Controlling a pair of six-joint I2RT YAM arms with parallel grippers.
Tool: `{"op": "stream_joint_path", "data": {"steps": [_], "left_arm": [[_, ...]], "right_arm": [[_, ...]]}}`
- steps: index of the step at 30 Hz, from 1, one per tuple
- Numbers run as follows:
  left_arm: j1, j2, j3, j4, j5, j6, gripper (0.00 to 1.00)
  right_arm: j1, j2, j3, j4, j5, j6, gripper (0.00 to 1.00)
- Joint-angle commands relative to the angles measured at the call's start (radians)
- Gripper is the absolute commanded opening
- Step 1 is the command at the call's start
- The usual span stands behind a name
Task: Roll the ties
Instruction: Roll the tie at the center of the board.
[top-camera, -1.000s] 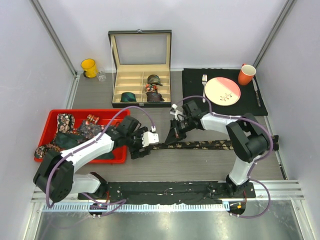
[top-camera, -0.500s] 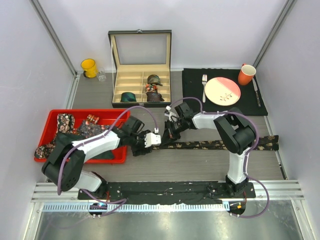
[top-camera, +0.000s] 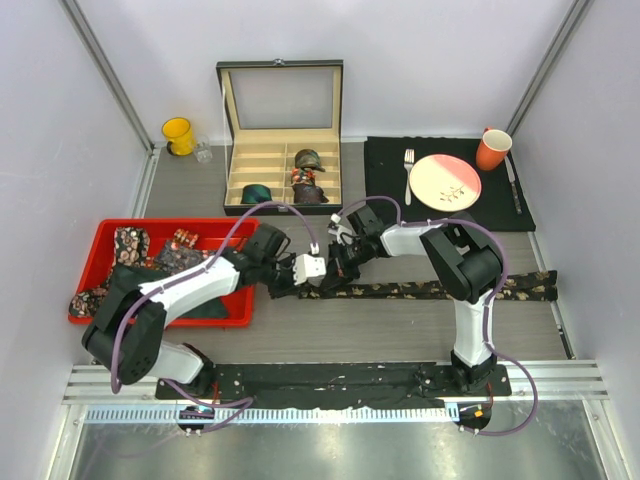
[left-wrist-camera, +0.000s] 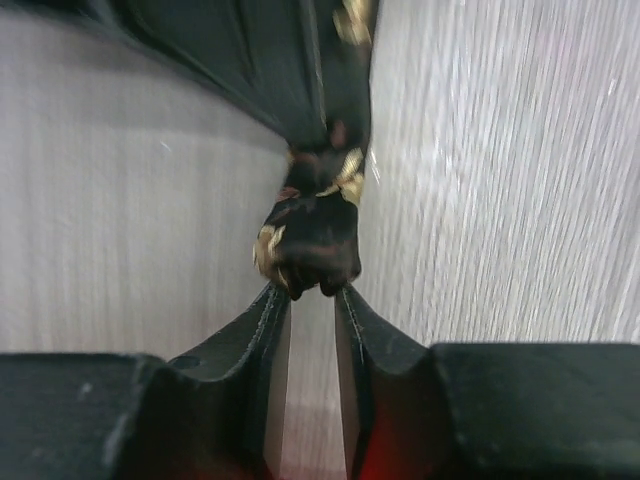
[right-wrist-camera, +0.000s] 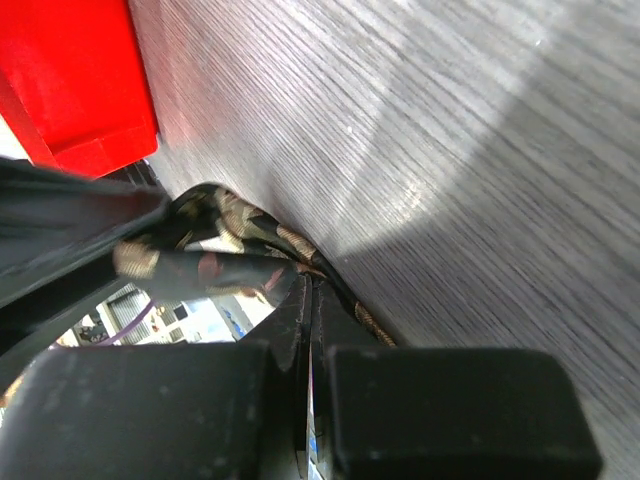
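Observation:
A dark floral tie (top-camera: 430, 290) lies stretched along the table, left to right. Its left end is bunched and lifted where both grippers meet. My left gripper (top-camera: 322, 274) comes in from the left. In the left wrist view its jaws (left-wrist-camera: 312, 290) stand narrowly apart, with the bunched end of the tie (left-wrist-camera: 310, 235) pinched at their tips. My right gripper (top-camera: 337, 270) reaches down from the right, shut (right-wrist-camera: 308, 282), and the tie (right-wrist-camera: 225, 265) curls around its tips. More ties (top-camera: 130, 245) lie in the red bin (top-camera: 110, 226).
An open black box (top-camera: 280, 130) at the back holds rolled ties (top-camera: 307, 158) in its compartments. A yellow cup (top-camera: 178, 135) stands to its left. At the back right, a black mat (top-camera: 390, 190) carries a plate (top-camera: 445, 182), cutlery and an orange cup (top-camera: 493, 149).
My left gripper has moved right to the tie's end and its jaws have narrowed onto it. My right gripper has shifted slightly left, staying shut.

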Motion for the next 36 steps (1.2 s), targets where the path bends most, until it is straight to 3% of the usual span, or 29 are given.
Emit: {"op": "stream_joint_path", "data": {"steps": [1,12,19,25,36], "left_arm": [[-0.022,0.009,0.085,0.013,0.065,-0.058,0.26],[-0.091,0.138,0.171,0.007,0.036,-0.053,0.24],[-0.091,0.155,0.166,-0.016,-0.007,-0.021,0.22],[-0.092,0.178,0.182,0.009,-0.019,-0.054,0.21],[-0.092,0.210,0.208,0.001,-0.042,-0.074,0.20]], "right_arm": [[0.006,0.001,0.031,-0.003,0.025,-0.021,0.01],[-0.002,-0.045,0.061,-0.056,0.015,-0.064,0.02],[-0.057,-0.133,0.048,-0.165,-0.037,-0.129,0.21],[-0.070,-0.148,0.009,-0.150,-0.127,-0.120,0.43],[-0.047,-0.081,-0.012,-0.017,-0.153,0.000,0.50]]}}
